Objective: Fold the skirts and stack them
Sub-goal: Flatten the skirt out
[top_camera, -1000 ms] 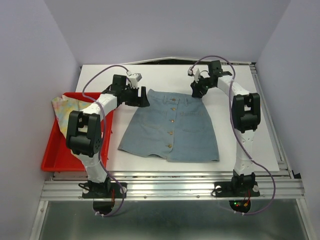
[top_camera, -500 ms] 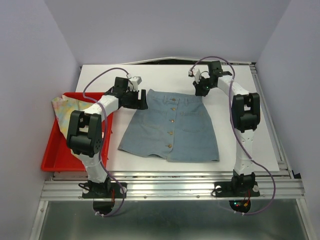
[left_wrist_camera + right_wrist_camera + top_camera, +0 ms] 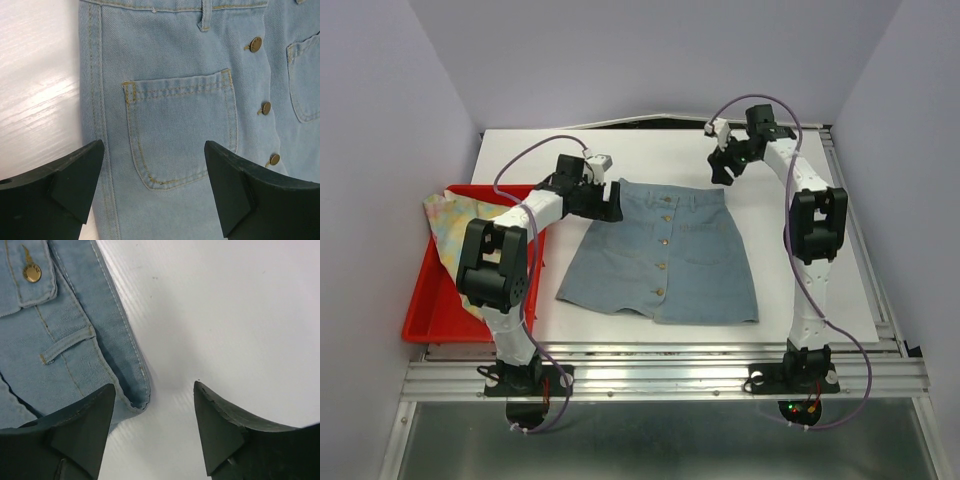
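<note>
Grippers: left gripper [image 3: 154,150], right gripper [image 3: 154,387] stood apart.
Risk: we feared uneven pinches bunching the light blue denim skirt [image 3: 660,255].

No text, label, brand, number or sign is readable in any view. The metal buttons [image 3: 255,44] on the denim skirt [image 3: 660,250] are too small and blurred for their raised marking to be read.

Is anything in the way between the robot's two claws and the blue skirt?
No, nothing visible is in the way. The left gripper hangs open right over the denim skirt, above a pocket. The right gripper is open at the skirt's waistband corner, with only bare table beside it.
</note>
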Tool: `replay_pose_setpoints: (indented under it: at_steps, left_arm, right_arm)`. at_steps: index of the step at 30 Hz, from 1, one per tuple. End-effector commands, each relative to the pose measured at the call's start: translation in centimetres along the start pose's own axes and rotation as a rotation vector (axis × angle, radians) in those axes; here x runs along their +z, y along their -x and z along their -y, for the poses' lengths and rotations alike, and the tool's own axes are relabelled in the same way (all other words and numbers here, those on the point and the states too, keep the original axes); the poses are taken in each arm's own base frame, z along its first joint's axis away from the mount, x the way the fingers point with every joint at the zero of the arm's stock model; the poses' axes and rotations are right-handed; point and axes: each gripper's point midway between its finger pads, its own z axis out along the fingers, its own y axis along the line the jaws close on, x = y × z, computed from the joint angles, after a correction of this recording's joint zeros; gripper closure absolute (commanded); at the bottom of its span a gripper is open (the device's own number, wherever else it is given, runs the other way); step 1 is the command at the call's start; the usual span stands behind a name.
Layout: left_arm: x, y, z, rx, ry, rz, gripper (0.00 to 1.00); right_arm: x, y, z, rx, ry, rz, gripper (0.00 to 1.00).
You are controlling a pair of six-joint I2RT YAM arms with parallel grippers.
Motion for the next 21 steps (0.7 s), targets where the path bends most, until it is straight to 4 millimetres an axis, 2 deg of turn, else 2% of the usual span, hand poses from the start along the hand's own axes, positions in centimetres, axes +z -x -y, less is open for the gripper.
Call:
replay_pose_setpoints:
  at_steps: [1, 5, 7, 8, 9, 10, 11, 12, 13, 14, 15, 17, 18, 19, 20, 21]
  left_arm:
    - [-1.4, 1.9, 0.9, 0.042, -0.022, 0.062, 0.05]
    - [-1.8, 3.7, 0.7, 0.054, -0.009, 0.12, 0.03]
    - [-1.7, 5.7, 0.2, 0.07, 0.019, 0.162, 0.04]
    - [-1.6, 6.5, 0.1, 0.082, 0.027, 0.176, 0.05]
    - [-1.4, 8.3, -0.4, 0.103, 0.043, 0.203, 0.07]
    - [-1.2, 9.2, -0.6, 0.117, 0.056, 0.217, 0.07]
    - [-1.0, 9.9, -0.8, 0.129, 0.062, 0.229, 0.09]
    - [-1.2, 11.7, -0.7, 0.148, 0.06, 0.264, 0.1]
    - [0.0, 11.7, -1.1, 0.157, 0.05, 0.251, 0.11]
    - [0.3, 12.2, -1.1, 0.167, 0.048, 0.257, 0.12]
    - [1.2, 13.2, -1.5, 0.169, 0.052, 0.266, 0.13]
    - [2.0, 13.8, -1.8, 0.171, 0.04, 0.268, 0.15]
    - [2.1, 14.9, -1.8, 0.182, 0.041, 0.285, 0.16]
    - [3.1, 14.5, -2.0, 0.181, 0.028, 0.268, 0.19]
    - [3.1, 15.3, -1.8, 0.2, 0.017, 0.28, 0.2]
    - [3.9, 14.7, -2.0, 0.198, 0.004, 0.257, 0.22]
  right_arm:
    - [-1.4, 1.5, 0.1, -0.035, 0.019, 0.004, 0.26]
    - [-1.5, 1.4, 0.5, 0.074, -0.027, -0.011, 0.22]
    - [-1.6, 1.5, 0.4, 0.164, -0.04, -0.009, 0.22]
    - [-1.9, 0.9, 0.6, 0.205, -0.046, -0.014, 0.24]
    - [-2.7, 0.9, 0.7, 0.247, -0.05, -0.002, 0.24]
    - [-3.1, -0.1, 0.7, 0.276, -0.048, -0.009, 0.24]
    - [-3.6, 0.5, 0.7, 0.274, -0.051, 0.008, 0.24]
    - [-3.8, -0.3, 0.7, 0.301, -0.053, 0.006, 0.24]
    - [-4.3, 0.2, 0.5, 0.321, -0.065, 0.022, 0.23]
    - [-4.5, -0.2, 0.7, 0.329, -0.072, 0.026, 0.23]
    - [-4.2, -0.7, 0.2, 0.338, -0.06, 0.021, 0.23]
    - [-3.9, -0.9, -0.4, 0.361, -0.032, 0.027, 0.23]
    - [-3.6, -1.1, -0.7, 0.369, -0.02, 0.025, 0.23]
    - [-3.4, -1.1, -0.9, 0.365, -0.006, 0.031, 0.22]
    - [-3.2, -1.3, -1.0, 0.363, 0.002, 0.032, 0.22]
    - [-3.0, -1.5, -1.1, 0.359, 0.008, 0.031, 0.21]
